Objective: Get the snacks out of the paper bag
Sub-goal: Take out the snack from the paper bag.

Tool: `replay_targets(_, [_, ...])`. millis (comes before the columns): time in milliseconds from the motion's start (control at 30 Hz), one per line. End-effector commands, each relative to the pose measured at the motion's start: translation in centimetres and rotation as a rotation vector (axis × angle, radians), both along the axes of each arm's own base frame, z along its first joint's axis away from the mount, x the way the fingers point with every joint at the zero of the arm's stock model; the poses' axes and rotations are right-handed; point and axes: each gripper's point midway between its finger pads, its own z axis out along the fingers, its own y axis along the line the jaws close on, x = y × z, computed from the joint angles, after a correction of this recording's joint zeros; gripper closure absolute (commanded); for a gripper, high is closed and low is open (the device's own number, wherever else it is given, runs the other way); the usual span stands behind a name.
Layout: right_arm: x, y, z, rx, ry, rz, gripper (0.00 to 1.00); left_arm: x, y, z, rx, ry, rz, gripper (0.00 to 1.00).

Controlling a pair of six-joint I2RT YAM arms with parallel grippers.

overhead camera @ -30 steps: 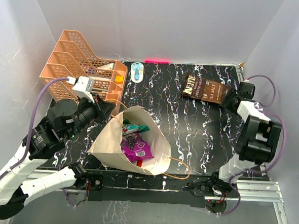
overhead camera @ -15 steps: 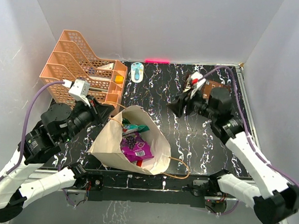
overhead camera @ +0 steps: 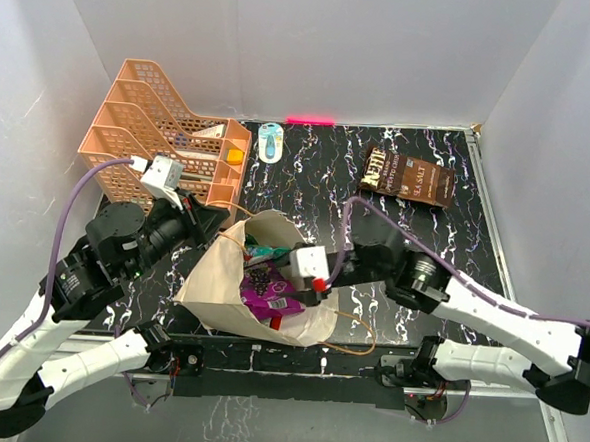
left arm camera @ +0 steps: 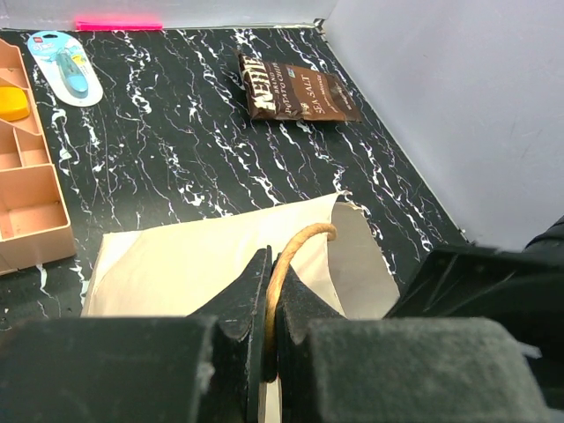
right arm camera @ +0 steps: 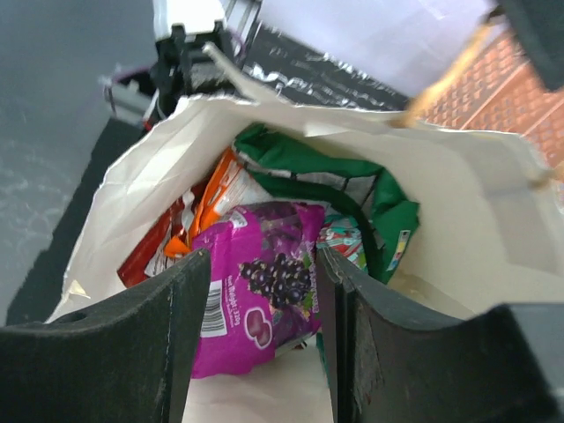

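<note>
The beige paper bag (overhead camera: 219,277) lies open-mouthed at the table's near middle. My left gripper (overhead camera: 211,219) is shut on its brown cord handle (left arm camera: 298,240) at the bag's far rim (left arm camera: 176,264). My right gripper (overhead camera: 279,280) is open in the bag's mouth, with its fingers either side of a purple-magenta pouch (right arm camera: 256,291) and apart from it. Beside that pouch (overhead camera: 270,298) lie green packets (right arm camera: 291,163) and an orange-red bag (right arm camera: 211,198). A dark brown chip bag (overhead camera: 406,176) lies flat on the table at the back right, also in the left wrist view (left arm camera: 295,88).
A peach tiered rack (overhead camera: 151,122) stands at the back left, close to my left arm. A small blue-and-white object (overhead camera: 271,141) lies beside it near the back wall. The bag's second cord handle (overhead camera: 358,330) loops out on the table near the front edge. White walls close in at the back, left and right.
My right arm has swung from the back right, by the brown chip bag, down into the paper bag's mouth. The left gripper keeps hold of the handle, having shifted only a little.
</note>
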Motion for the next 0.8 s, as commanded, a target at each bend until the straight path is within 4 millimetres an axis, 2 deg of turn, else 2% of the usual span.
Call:
replay_targets(0, [2.3,1.5,-1.7,-0.104,-0.205,-0.053,0.47,-0.6,-0.3,1.4,-0.026,-0.05,-0.044,1.0])
replay_targets(100, [4.6,2.0,-2.9,-0.152,-0.235,-0.146,0.48,-1.0,-0.9,1.4,-0.022,-0.071,-0.095,1.0])
replay_targets(233, [4.9,2.2,-4.8,-0.17,-0.197,-0.172,0.48,-1.1,-2.0,2.1,-0.036,-0.084,-0.142,1.0])
replay_targets(333, [5.6,1.8,-5.8,-0.126,-0.131,-0.265,0.45,-0.3,-3.7,2.5,-0.039,-0.074,-0.177,1.0])
replay_targets(433, [6.5,1.0,-6.3,-0.065,-0.023,-0.403,0.48,0.3,-6.0,3.4,-0.066,-0.062,-0.231,1.0])
replay_targets(567, [4.6,0.9,-7.0,0.026,0.126,-0.375,0.53,0.7,-9.0,5.7,-0.124,-0.095,-0.328,1.0])
replay_targets(633, [3.2,1.5,-7.3,0.044,0.189,-0.322,0.56,1.1,-10.0,6.1,-0.119,-0.106,-0.357,1.0])
replay_targets(767, [-0.3,4.5,-8.0,0.012,0.188,-0.23,0.58,2.2,-10.0,5.9,-0.088,-0.13,-0.322,1.0])
